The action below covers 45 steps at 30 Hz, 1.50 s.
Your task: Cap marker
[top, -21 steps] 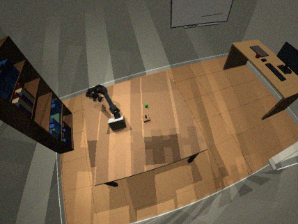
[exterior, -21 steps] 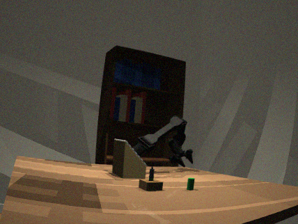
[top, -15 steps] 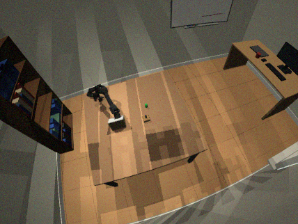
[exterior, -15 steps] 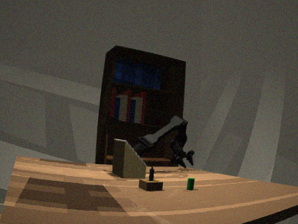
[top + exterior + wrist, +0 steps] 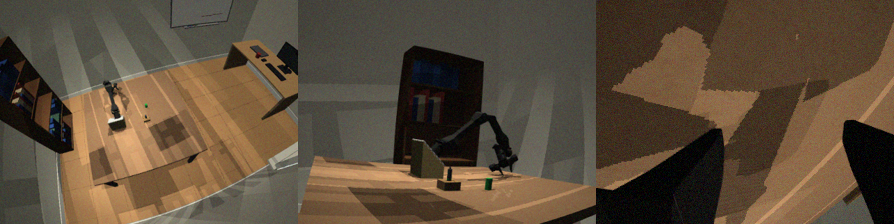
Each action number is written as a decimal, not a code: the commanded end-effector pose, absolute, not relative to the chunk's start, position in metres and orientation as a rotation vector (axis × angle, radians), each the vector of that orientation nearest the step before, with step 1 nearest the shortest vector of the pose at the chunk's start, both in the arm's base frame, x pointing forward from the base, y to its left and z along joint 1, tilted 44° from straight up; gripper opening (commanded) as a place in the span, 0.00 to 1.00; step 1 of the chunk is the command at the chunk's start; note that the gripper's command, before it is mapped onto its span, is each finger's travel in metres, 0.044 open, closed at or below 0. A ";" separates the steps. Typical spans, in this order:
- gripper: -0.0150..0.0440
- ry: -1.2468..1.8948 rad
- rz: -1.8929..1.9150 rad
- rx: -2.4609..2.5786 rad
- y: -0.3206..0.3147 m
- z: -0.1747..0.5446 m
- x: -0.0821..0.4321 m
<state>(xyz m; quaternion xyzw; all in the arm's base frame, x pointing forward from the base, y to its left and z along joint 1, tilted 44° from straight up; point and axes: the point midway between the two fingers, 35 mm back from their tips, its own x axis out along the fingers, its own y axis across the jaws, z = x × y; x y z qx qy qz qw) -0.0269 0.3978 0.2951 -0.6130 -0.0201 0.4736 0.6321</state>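
The green cap (image 5: 146, 105) (image 5: 489, 184) stands loose on the table (image 5: 139, 153) (image 5: 402, 209). The dark marker (image 5: 145, 116) (image 5: 449, 174) stands upright, with no cap on it, in the small holder block (image 5: 147, 120) (image 5: 443, 185). The cap and the holder block are apart. My gripper (image 5: 116, 88) (image 5: 507, 172) (image 5: 784, 135) is open and empty, pointing down above the table, away from both the cap and the marker. The wrist view shows only both dark fingers and the surface below; neither cap nor marker is in it.
A pale block with a sloping side (image 5: 118, 124) (image 5: 425, 161) stands by the arm's base, to one side of the holder. A bookcase (image 5: 43, 109) (image 5: 468, 97) stands beyond the table. A desk (image 5: 278, 87) with a monitor stands off at the right in the top view.
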 end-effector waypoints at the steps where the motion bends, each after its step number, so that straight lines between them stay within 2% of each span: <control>1: 0.69 0.157 1.073 -1.226 0.398 0.289 0.035; 11: 0.69 0.704 0.971 -0.862 0.364 0.234 0.164; 21: 0.69 1.253 0.749 -0.344 0.287 0.165 0.262; 29: 0.69 1.582 0.512 0.265 0.204 0.131 0.311; 36: 0.69 1.710 0.307 0.841 0.130 0.118 0.348; 45: 0.69 1.714 0.289 0.896 0.123 0.117 0.352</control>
